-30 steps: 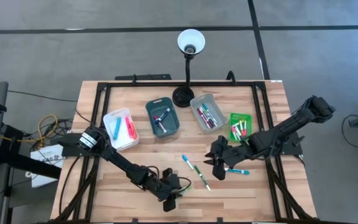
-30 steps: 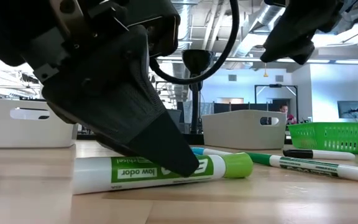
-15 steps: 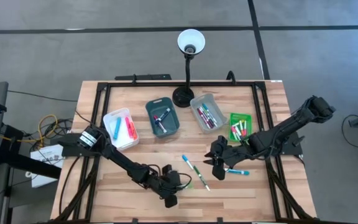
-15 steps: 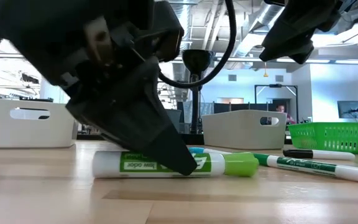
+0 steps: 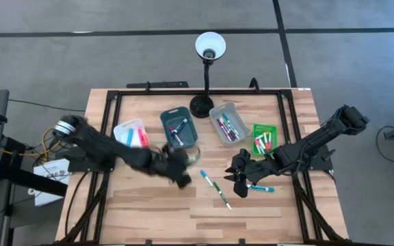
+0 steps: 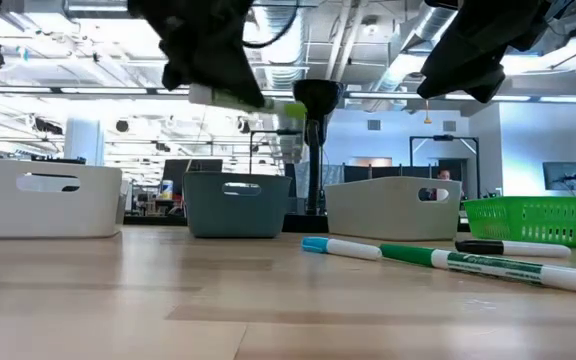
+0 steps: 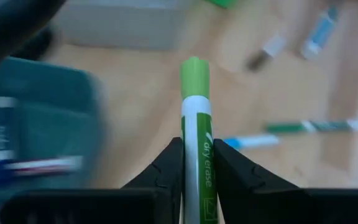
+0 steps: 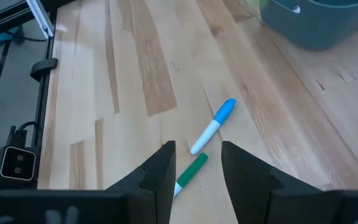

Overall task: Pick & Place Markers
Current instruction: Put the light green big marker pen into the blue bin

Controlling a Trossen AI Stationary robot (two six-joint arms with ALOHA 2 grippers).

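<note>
The left gripper [image 7: 194, 163] is clamped on a green-capped marker [image 7: 194, 130] printed "dry erase", held clear of the tabletop [image 5: 156, 205] just off the near corner of the dark bin [image 5: 178, 130]. The right gripper [image 8: 197, 168], fingers parted and holding nothing, hangs toward the tabletop's right edge over a blue-capped marker [image 8: 213, 125] and a green marker [image 8: 190, 172] lying on the wood.

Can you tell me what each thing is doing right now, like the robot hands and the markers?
left gripper: shut on green marker, lifted
right gripper: open, empty, above the table
blue-capped marker: lying on table
green bin: holds markers
dark teal bin: holds markers
lamp: upright
</note>
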